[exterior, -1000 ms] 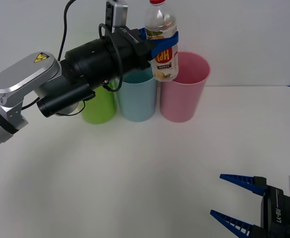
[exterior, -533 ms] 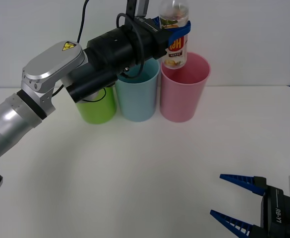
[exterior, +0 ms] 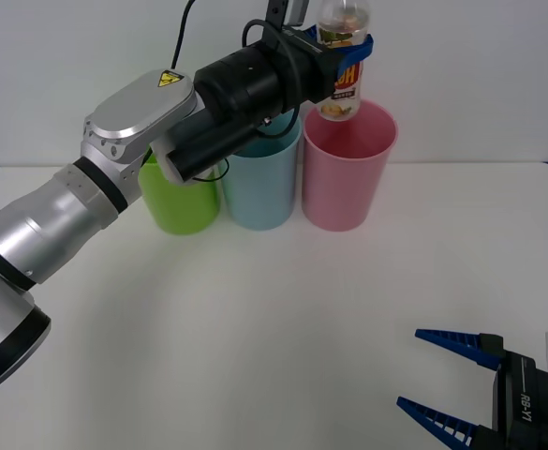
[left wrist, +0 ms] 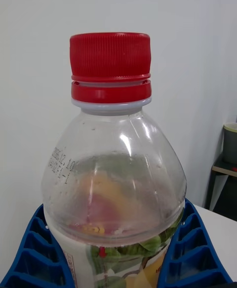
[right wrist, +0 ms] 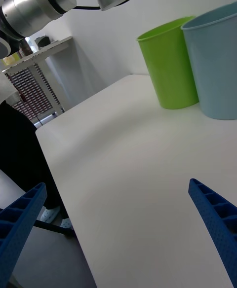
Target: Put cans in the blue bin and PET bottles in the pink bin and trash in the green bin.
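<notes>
Pink plastic sits right under the load in the front view: the left gripper (exterior: 341, 56), clamped on the PET bottle (exterior: 341, 80), has carried it across from over the blue bin (exterior: 258, 183) until its base hangs above the pink bin (exterior: 348, 169); the green bin (exterior: 180, 202) stands leftmost. A release looks close. The right gripper (exterior: 447, 375) waits low, fingers apart. The right wrist view shows green and blue bins. The left wrist view shows ribbed fingers (left wrist: 34, 248) hugging the upright bottle.
</notes>
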`<action>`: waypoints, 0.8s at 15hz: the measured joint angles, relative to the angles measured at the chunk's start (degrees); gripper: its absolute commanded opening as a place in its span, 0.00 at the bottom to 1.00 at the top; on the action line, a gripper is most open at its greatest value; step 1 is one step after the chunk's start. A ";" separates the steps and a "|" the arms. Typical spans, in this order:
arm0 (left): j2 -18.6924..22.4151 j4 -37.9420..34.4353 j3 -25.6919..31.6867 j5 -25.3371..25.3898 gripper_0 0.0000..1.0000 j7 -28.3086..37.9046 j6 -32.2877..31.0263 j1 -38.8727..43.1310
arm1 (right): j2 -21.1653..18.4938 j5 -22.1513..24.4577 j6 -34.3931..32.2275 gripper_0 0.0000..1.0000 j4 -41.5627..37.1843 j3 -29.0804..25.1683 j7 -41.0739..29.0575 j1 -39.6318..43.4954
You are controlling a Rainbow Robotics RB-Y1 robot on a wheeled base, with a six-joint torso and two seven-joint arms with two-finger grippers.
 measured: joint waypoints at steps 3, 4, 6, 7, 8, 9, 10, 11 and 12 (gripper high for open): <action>-2.86 4.84 0.01 -0.71 0.09 0.01 0.04 -2.29 | 0.00 0.00 0.00 1.00 0.00 0.00 0.00 0.00; -3.68 6.10 0.00 -0.95 0.09 0.04 0.04 -2.89 | 0.00 0.00 0.00 1.00 0.00 0.00 0.00 0.00; -4.42 7.05 0.00 -1.41 0.09 0.08 0.08 -3.38 | 0.00 0.00 0.00 1.00 0.00 0.00 0.00 0.00; -4.45 7.10 0.00 -1.66 0.09 0.13 -0.02 -3.37 | 0.00 0.00 0.00 1.00 0.00 0.00 0.00 0.00; -4.46 7.10 0.00 -1.81 0.09 0.14 -0.11 -3.36 | 0.00 0.00 0.00 1.00 0.00 0.00 0.00 0.00; -4.46 7.10 0.00 -1.88 0.09 0.20 -0.13 -3.36 | 0.00 0.00 0.00 1.00 0.00 0.00 0.00 0.00; -4.46 7.11 0.00 -1.89 0.09 0.30 -0.13 -3.36 | 0.00 0.00 0.00 1.00 0.00 0.00 0.00 0.00; -4.46 7.11 0.00 -1.90 0.11 0.31 -0.11 -3.36 | 0.00 0.00 0.00 1.00 0.00 0.00 0.00 0.00; -4.46 7.11 0.00 -1.93 0.30 0.32 -0.14 -3.36 | 0.00 0.00 0.00 1.00 0.00 0.00 0.00 0.00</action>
